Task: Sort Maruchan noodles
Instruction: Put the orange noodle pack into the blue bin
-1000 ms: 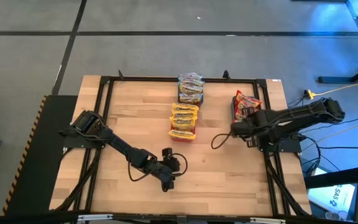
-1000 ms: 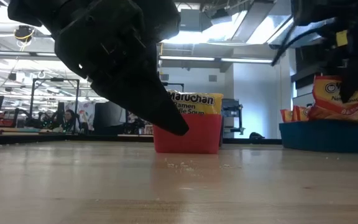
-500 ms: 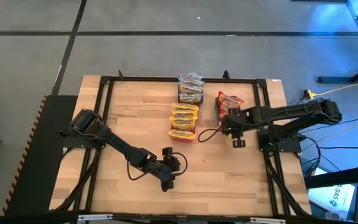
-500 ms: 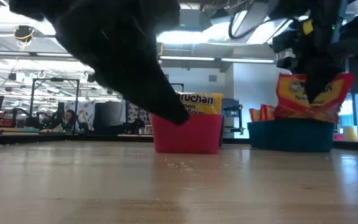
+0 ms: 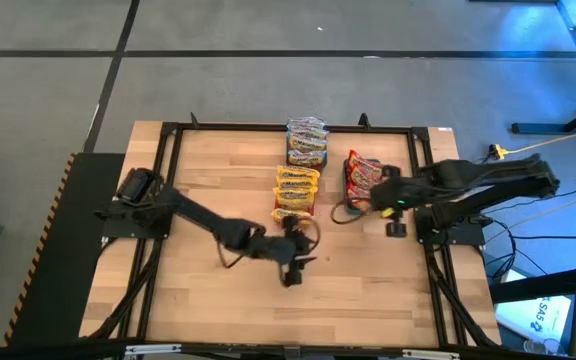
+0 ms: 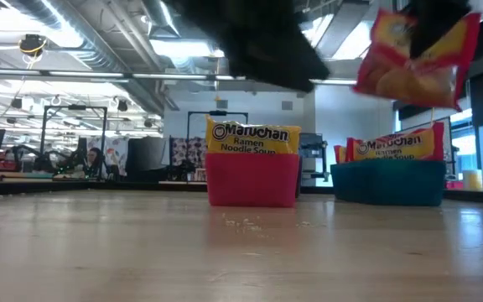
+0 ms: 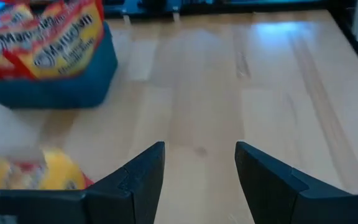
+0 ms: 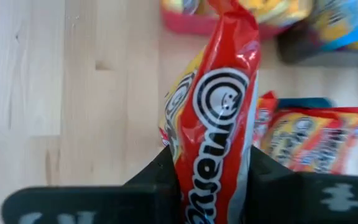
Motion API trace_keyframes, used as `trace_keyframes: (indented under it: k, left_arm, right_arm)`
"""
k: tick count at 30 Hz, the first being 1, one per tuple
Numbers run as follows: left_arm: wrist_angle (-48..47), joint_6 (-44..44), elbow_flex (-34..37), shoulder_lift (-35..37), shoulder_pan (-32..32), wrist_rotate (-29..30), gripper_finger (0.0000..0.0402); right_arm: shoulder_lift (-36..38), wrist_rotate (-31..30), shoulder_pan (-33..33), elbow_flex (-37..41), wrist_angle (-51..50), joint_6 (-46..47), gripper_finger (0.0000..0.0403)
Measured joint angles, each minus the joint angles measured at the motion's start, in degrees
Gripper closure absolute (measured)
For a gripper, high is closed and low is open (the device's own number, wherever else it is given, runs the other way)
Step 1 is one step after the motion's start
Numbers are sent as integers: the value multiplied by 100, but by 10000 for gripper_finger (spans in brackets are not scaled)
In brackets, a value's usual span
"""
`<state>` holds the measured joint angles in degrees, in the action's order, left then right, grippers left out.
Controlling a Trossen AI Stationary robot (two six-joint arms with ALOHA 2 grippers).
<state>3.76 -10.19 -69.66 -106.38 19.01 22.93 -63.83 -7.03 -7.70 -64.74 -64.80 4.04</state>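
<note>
My right gripper (image 5: pixel 373 192) is shut on a red Maruchan noodle packet (image 6: pixel 416 52) and holds it in the air above the teal bin (image 6: pixel 388 182). More red packets (image 6: pixel 397 144) stand upright in that bin. The red bin (image 6: pixel 252 178) holds yellow packets (image 6: pixel 252 138) that stick up past its rim. A grey bin (image 5: pixel 306 143) with bluish packets stands at the far edge. My left gripper (image 7: pixel 199 171) is open with nothing between its fingers. It hovers over bare table just near-side of the red bin (image 5: pixel 295 212). My right gripper pinches the red packet between its two fingers (image 8: pixel 157 177), one on each flat face, near the packet's upper end (image 8: pixel 215 167). The fingers slant down from above. The packet hangs tilted below them, clear of the teal bin and the table.
The three bins stand close together at the far middle of the wooden table (image 5: pixel 208 190). A black frame (image 5: pixel 168 135) runs around the table top. Bare wood lies to the left and along the near side. Small crumbs (image 6: pixel 246 222) lie in front of the red bin.
My right gripper has tipped more downward and risen, lifting the red packet out of the teal bin. First the bin slid toward the table's left, closer to the red bin. My left gripper has risen and moved toward the table's right, still open.
</note>
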Motion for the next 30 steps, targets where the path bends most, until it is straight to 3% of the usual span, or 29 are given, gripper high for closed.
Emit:
trace_keyframes:
  k: [6, 12, 17, 25, 30]
  left_arm:
    - [-298, 780, -1035, -610, -655, -476, 209]
    - [-440, 1349, -2050, -1361, -1332, -1079, 209]
    - [-989, 1456, -3127, -2089, -1817, -1660, 209]
    - [-2584, 1544, -5111, -3361, -2066, -1656, 209]
    - [-2966, 1549, -5413, -3609, -2118, -1680, 209]
  right_arm:
    - [1008, -1004, -565, 28, -152, 596, 334]
    - [1559, -1633, -781, 38, -149, 756, 334]
    - [1746, -1937, -770, 34, -161, 637, 334]
    - [1744, -1958, -764, 34, -364, 598, 334]
    - [1744, -1962, -764, 34, -412, 599, 334]
